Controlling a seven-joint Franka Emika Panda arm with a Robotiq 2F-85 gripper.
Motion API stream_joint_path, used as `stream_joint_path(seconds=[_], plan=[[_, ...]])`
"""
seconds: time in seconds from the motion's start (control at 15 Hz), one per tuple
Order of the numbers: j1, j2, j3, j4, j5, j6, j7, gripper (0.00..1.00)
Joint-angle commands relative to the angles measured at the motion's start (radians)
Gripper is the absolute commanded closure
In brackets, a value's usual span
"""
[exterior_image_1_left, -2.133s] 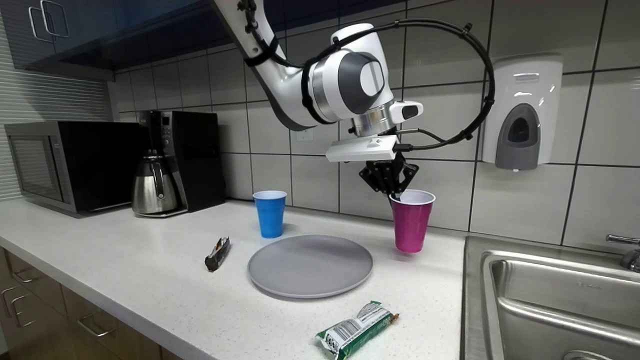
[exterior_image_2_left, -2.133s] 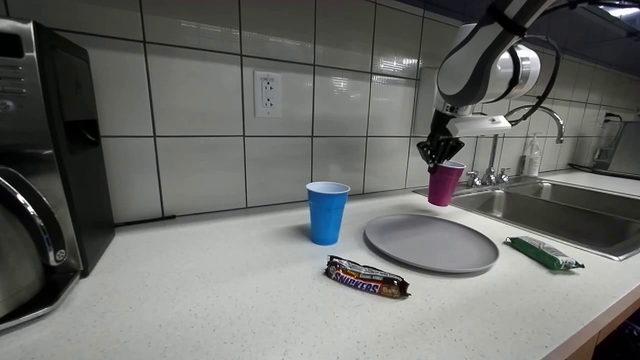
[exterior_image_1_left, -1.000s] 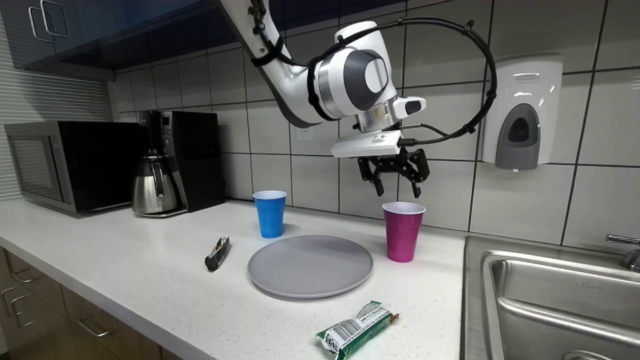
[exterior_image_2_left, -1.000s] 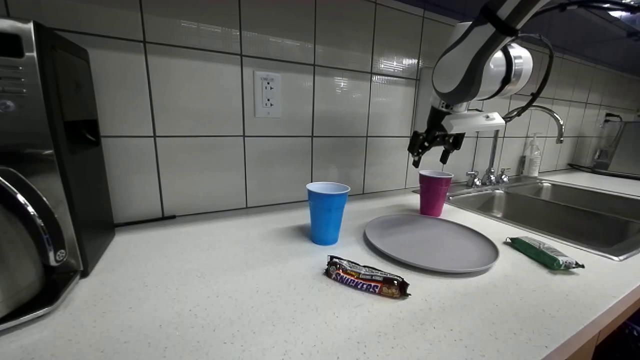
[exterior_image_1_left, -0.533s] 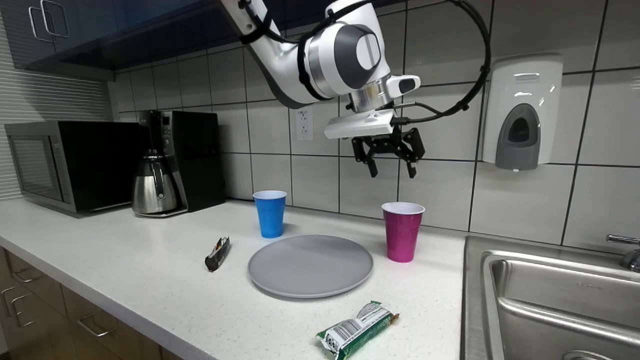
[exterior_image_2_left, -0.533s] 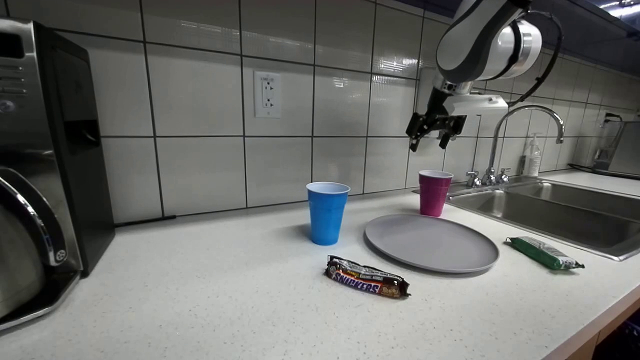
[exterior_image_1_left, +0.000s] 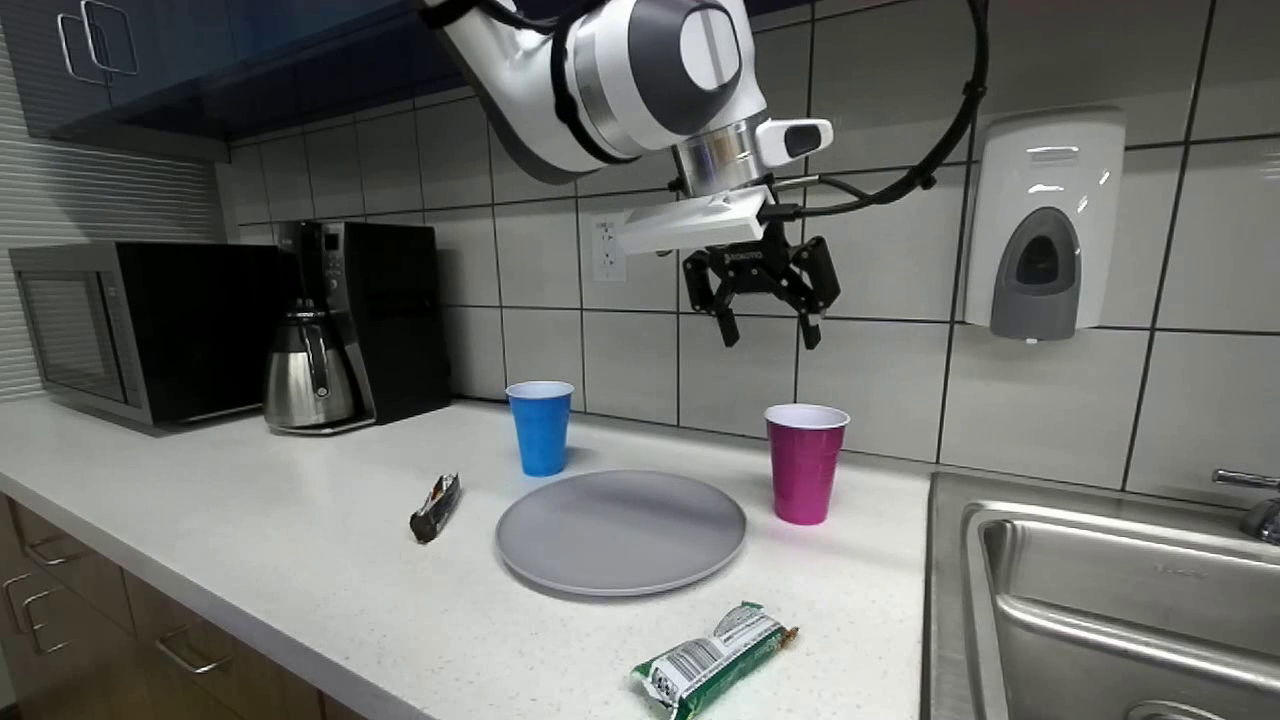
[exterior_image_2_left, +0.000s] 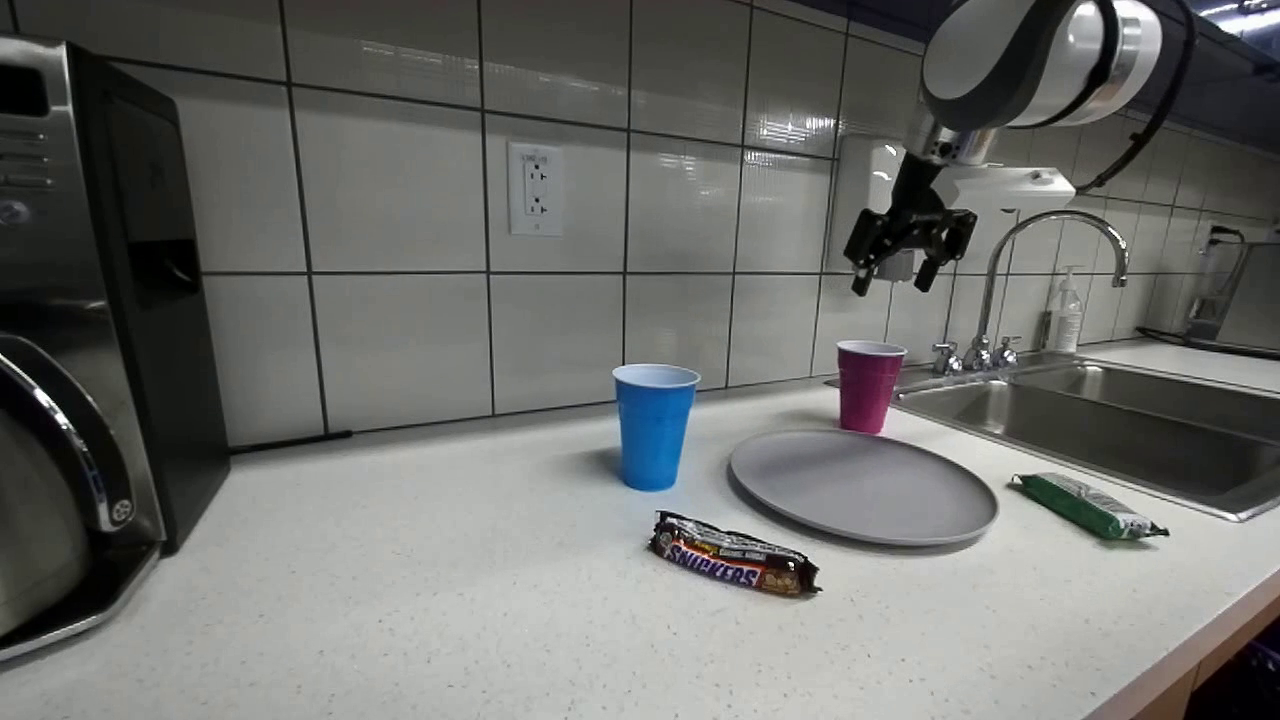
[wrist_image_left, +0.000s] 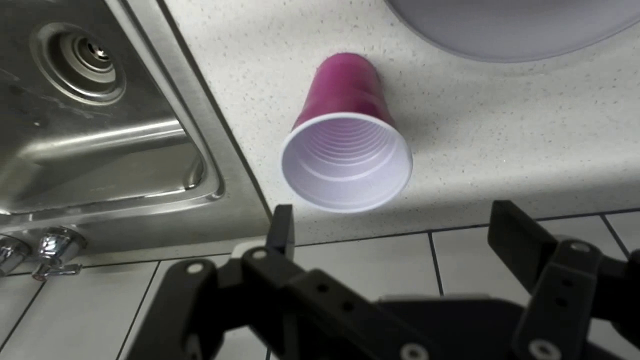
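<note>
Hanging above the pink cup (exterior_image_1_left: 806, 470) is the gripper (exterior_image_1_left: 770, 338), and we see it empty, its fingers spread wide and well clear of the rim. In an exterior view we find that cup upright on the pale counter (exterior_image_1_left: 300, 520), between the gray plate (exterior_image_1_left: 620, 535) to its left and the sink (exterior_image_1_left: 950, 600) to its right. From the wrist view we look into its white, ridged inside. On the plate's far left side the blue cup (exterior_image_1_left: 541, 430) stands upright, apart from it. Left of the plate lies the candy bar (exterior_image_2_left: 735, 553), whose lettering we read as Snickers in an exterior view; the green-wrapped bar (exterior_image_1_left: 712, 660) lies to the plate's near right. At far left we make out the coffee maker (exterior_image_1_left: 400, 320) and the microwave (exterior_image_1_left: 200, 330), and at right the soap dispenser (exterior_image_1_left: 1045, 225) hangs on the tiled wall (exterior_image_1_left: 630, 365).
</note>
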Motion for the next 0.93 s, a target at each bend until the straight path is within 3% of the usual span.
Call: stream_joint_path(seconds=[0.0, 0.87], plan=[[-0.020, -0.110, -0.001, -0.109, -0.002, -0.045, -0.002, 0.00], [-0.073, -0.269, -0.011, -0.349, -0.061, -0.033, 0.066, 0.00]])
